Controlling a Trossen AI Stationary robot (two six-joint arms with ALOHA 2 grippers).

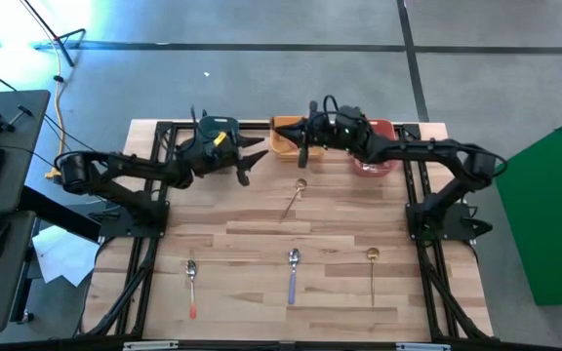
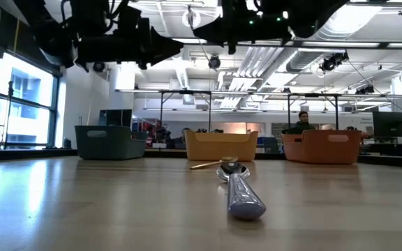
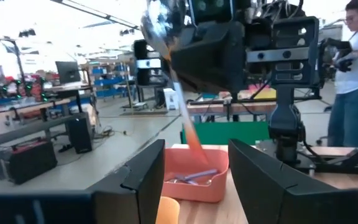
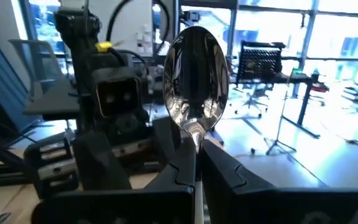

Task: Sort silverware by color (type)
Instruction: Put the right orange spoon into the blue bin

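My right gripper (image 1: pixel 301 148) hovers over the orange bin (image 1: pixel 283 142) at the table's far edge, shut on a red-handled spoon (image 3: pixel 178 93). Its shiny head (image 4: pixel 197 73) stands up past the fingertips in the right wrist view. My left gripper (image 1: pixel 250 162) is open and holds nothing; it sits just left of the right one, beside the teal bin (image 1: pixel 219 127). Lying flat on the table are a gold spoon (image 1: pixel 294 198) at the middle, and a red-handled one (image 1: pixel 192 286), a blue-handled one (image 1: pixel 293 276) and another gold one (image 1: pixel 372 273) along the near side. My right gripper pinches the spoon between its two fingers at the neck (image 4: pixel 196 138), just below the head. The head sticks out beyond the fingertips. The red handle (image 3: pixel 190 134) slants down below the gripper, lifted clear of the table and the bins.
The red bin (image 3: pixel 194 177) at the far right holds blue-purple utensils. The three bins line the far edge. Black frame rails run along the table's left and right sides. Bare wood lies between the middle gold spoon and the near row. A person (image 3: pixel 356 93) stands beyond the table.
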